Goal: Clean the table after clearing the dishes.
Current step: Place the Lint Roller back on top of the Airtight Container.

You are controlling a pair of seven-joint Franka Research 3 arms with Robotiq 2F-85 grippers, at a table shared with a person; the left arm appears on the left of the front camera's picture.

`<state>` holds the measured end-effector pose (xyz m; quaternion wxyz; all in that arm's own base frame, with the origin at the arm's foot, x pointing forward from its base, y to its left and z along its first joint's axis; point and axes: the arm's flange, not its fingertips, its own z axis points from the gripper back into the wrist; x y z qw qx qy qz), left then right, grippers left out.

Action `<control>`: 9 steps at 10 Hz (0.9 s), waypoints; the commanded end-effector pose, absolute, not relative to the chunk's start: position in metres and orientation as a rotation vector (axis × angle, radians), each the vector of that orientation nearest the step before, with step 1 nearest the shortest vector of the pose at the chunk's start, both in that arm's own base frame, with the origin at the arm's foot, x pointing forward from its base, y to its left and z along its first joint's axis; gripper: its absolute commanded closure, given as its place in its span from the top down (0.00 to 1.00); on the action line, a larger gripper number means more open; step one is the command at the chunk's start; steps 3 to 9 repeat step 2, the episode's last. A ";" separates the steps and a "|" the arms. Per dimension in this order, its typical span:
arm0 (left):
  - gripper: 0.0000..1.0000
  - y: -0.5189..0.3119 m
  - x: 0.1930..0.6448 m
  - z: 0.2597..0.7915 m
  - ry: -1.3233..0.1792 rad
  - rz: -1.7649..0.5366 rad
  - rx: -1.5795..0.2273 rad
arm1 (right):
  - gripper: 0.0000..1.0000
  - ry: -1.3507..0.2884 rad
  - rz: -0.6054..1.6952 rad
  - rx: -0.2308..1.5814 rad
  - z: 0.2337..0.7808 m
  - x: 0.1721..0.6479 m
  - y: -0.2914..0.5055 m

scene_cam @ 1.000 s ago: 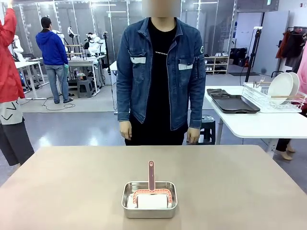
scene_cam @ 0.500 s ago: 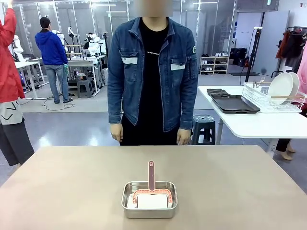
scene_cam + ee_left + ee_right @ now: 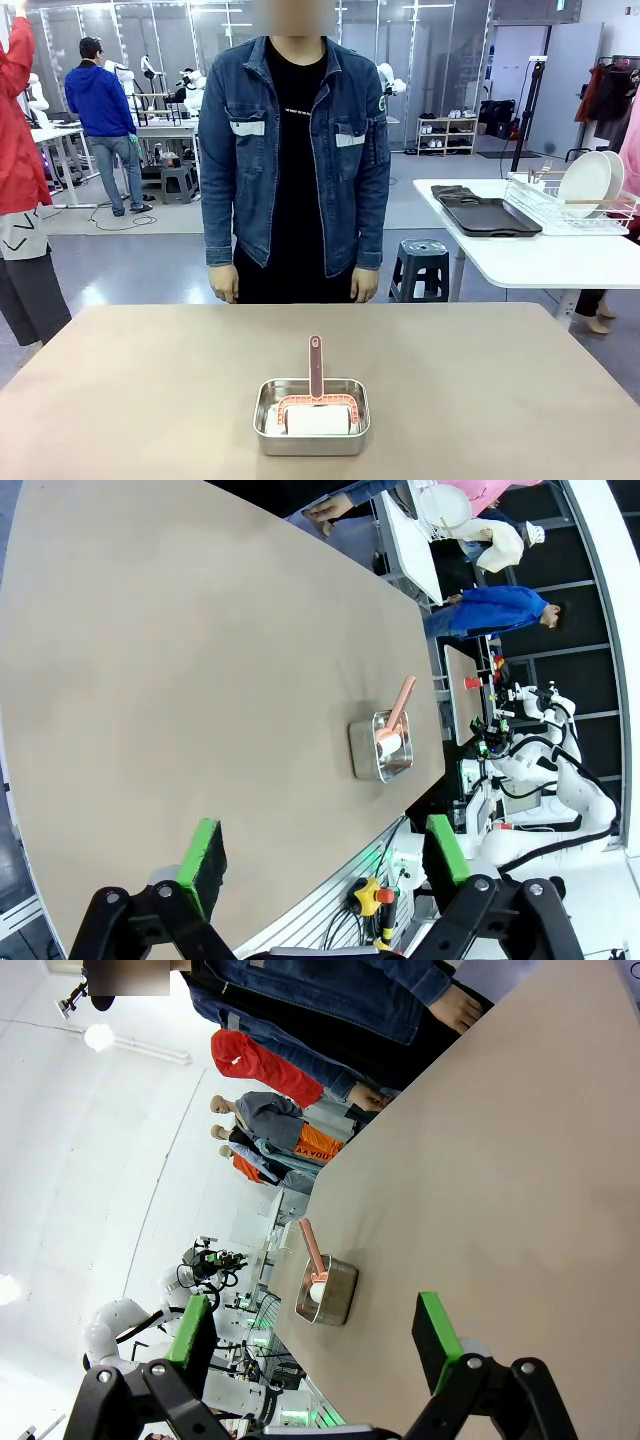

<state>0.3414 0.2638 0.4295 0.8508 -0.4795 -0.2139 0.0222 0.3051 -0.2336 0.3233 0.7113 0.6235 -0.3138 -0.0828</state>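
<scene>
While the brush's white head lies in view inside the pan, its pink handle sticks out over the rim. Both grippers, left and right, hang spread and empty above the bare taupe table. Plates and dark trays sit on a white side table.

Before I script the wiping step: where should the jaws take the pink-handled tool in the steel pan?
Probably by the bare pink handle, from above. It slopes up out of the steel pan over the far rim, toward the person, with free space on both sides. The white head lies low between the pan walls, leaving the jaws little room.
</scene>
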 end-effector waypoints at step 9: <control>1.00 0.265 0.339 0.430 -0.452 0.038 -1.013 | 1.00 -0.713 -0.185 1.390 0.325 0.304 -0.233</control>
